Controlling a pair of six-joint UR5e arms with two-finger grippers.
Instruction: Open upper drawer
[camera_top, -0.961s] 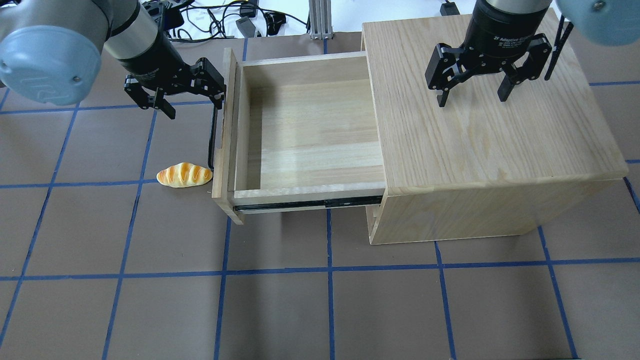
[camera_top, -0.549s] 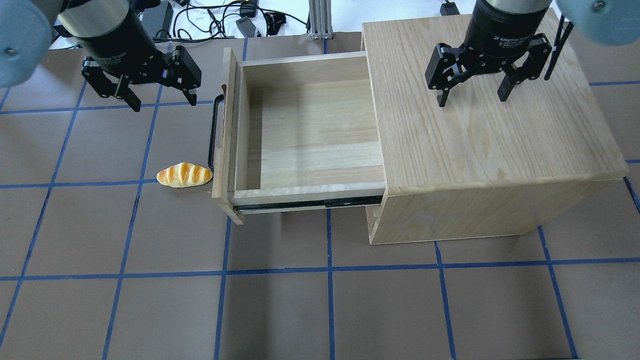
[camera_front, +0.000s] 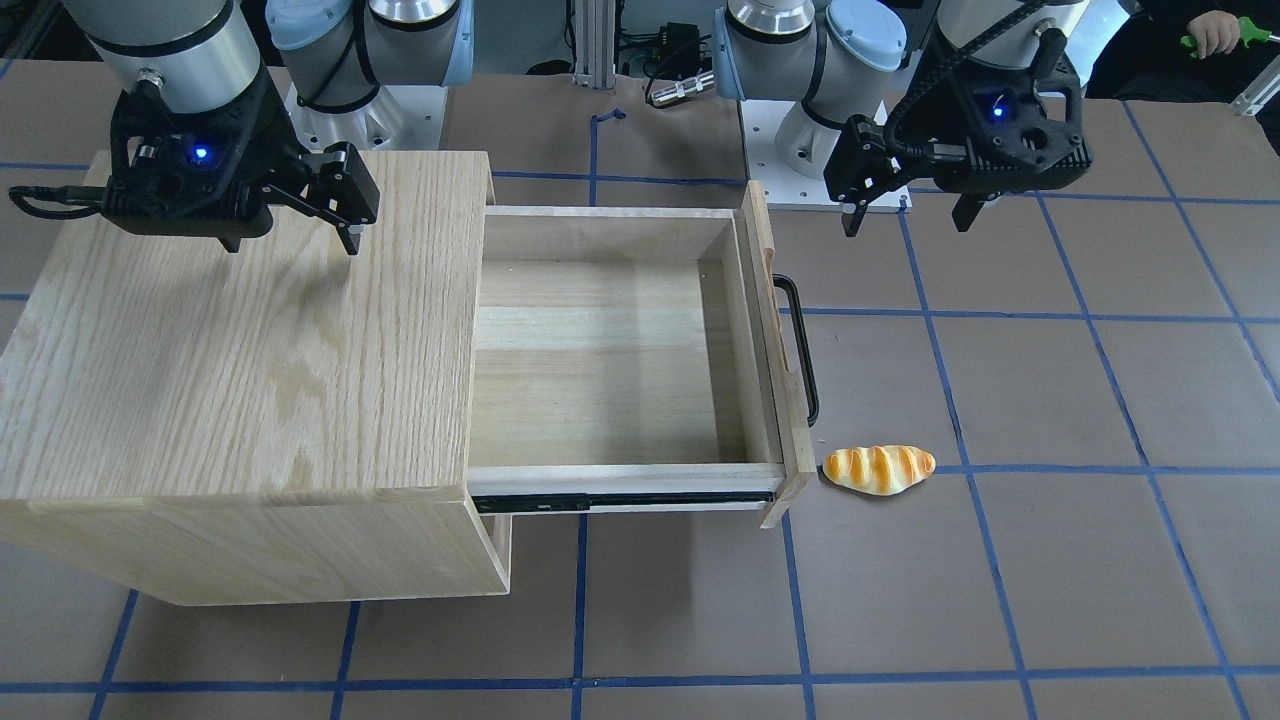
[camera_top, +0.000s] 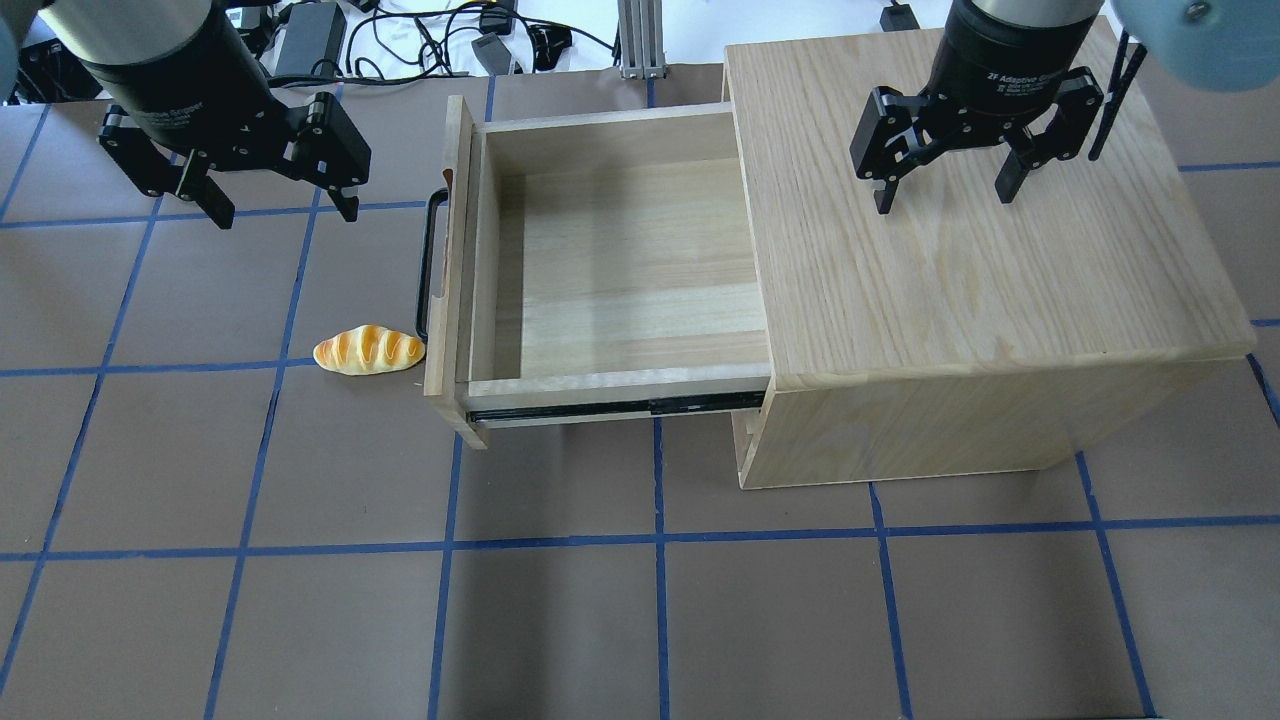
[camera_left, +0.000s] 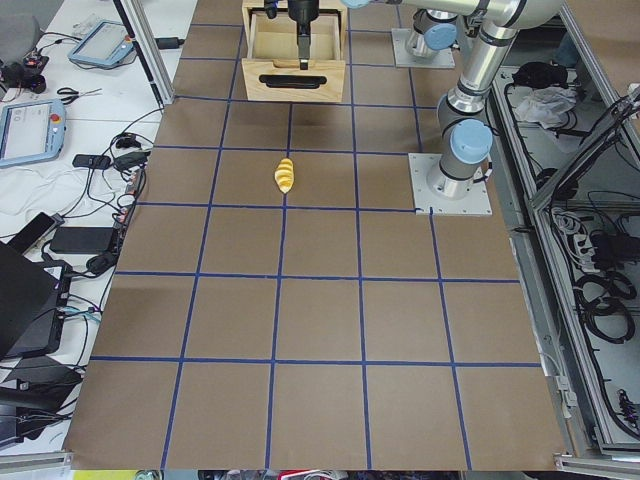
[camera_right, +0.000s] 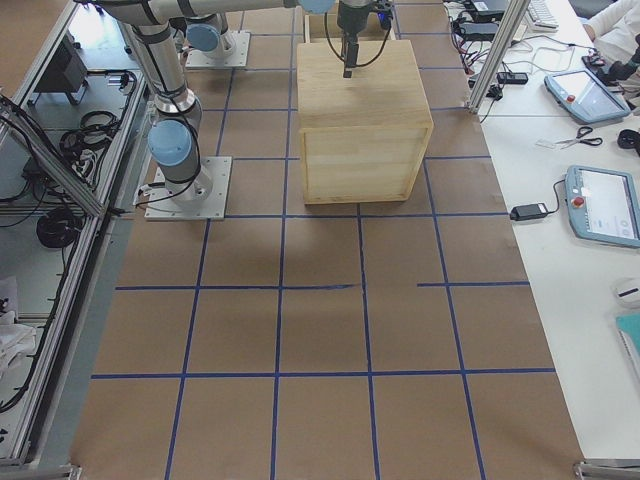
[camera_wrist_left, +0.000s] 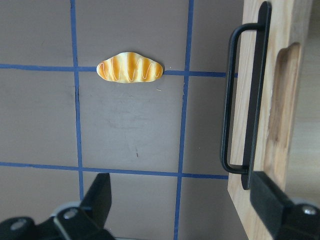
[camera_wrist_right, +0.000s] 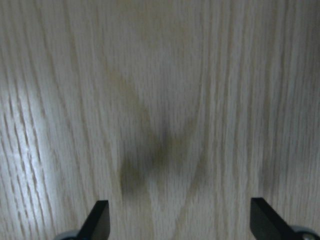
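Note:
The upper drawer (camera_top: 620, 260) is pulled far out of the wooden cabinet (camera_top: 980, 270), its pale plank floor bare. Its front panel carries a long black bar handle (camera_top: 428, 265), also in the front-facing view (camera_front: 806, 350) and the left wrist view (camera_wrist_left: 240, 100). My left gripper (camera_top: 275, 210) is open and empty, hanging above the table to the left of the handle, apart from it. My right gripper (camera_top: 940, 195) is open and empty just above the cabinet top; it also shows in the front-facing view (camera_front: 295, 240).
A small toy bread loaf (camera_top: 368, 350) lies on the brown table beside the drawer front's near end, also in the left wrist view (camera_wrist_left: 130, 68). Cables and power bricks (camera_top: 440, 40) lie past the table's far edge. Blue tape lines grid the table.
My left gripper has moved left and away from the drawer handle, still open. The drawer, bread and right gripper have not moved.

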